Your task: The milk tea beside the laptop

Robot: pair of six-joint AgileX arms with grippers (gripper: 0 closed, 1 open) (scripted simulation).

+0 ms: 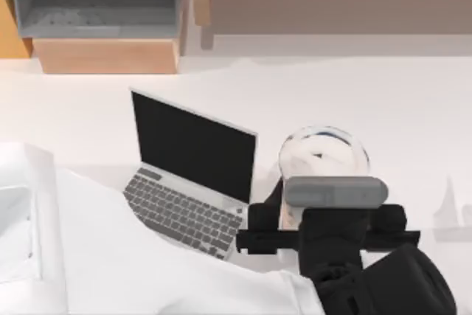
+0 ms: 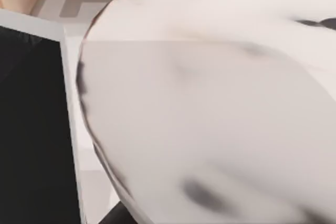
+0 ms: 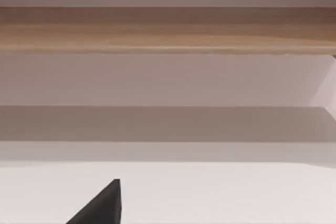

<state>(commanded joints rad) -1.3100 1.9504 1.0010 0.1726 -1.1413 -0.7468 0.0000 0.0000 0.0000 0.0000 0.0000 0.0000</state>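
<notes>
The milk tea (image 1: 323, 154) stood on the white table (image 1: 369, 94) at 3 o'clock from the open laptop (image 1: 193, 175), just beside its screen edge but apart from it. The left gripper (image 1: 324, 208) reached in from 6 o'clock of the cup and seemed closed on its clear side, probably to keep it upright while setting it near the laptop. The right arm was idle, facing the wooden shelf (image 3: 168, 30). I could not tell the state of the right gripper (image 3: 102, 208).

white table (image 1: 383, 101), laptop (image 1: 184, 175), milk tea (image 1: 322, 154)
</notes>
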